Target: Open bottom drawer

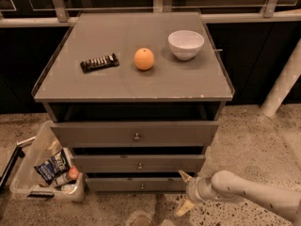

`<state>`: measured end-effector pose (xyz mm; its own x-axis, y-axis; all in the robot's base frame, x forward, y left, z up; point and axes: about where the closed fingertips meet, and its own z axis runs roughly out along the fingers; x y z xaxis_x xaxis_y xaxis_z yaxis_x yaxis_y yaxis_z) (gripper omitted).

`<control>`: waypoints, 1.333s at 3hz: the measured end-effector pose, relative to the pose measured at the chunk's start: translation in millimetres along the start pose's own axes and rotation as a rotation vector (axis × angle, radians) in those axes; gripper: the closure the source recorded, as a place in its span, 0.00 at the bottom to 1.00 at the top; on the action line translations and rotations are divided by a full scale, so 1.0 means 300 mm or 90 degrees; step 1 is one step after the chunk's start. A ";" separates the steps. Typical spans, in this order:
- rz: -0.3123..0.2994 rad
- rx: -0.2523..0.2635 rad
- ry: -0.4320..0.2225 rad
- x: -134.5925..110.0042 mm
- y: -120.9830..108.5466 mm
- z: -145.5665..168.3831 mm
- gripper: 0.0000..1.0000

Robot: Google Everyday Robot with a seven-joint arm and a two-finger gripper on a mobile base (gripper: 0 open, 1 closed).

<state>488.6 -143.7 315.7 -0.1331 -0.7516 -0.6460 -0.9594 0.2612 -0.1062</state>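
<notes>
The bottom drawer (117, 184) is the lowest, slimmest grey front of the cabinet, with a tiny round metal knob (142, 186) at its centre. It stands slightly out from the cabinet body, like the two drawers above it. My gripper (184, 191) comes in from the lower right on a pale arm. It sits at the right end of the bottom drawer front, to the right of the knob. One finger points up by the drawer's right corner and the other points down toward the floor, so the fingers are spread apart with nothing between them.
On the cabinet top (136, 86) lie a dark snack bar (99, 62), an orange (144, 59) and a white bowl (186, 44). A clear plastic bin (28, 185) with packets stands on the floor at the left. A white post (282, 86) leans at the right.
</notes>
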 end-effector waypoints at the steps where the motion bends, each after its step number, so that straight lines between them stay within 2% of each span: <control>1: -0.030 0.006 -0.039 0.058 -0.001 0.073 0.00; 2: -0.030 0.006 -0.039 0.058 -0.001 0.074 0.00; 4: -0.065 0.019 -0.047 0.112 0.000 0.216 0.00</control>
<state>500.1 -129.8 245.1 -0.0158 -0.7290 -0.6844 -0.9591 0.2045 -0.1956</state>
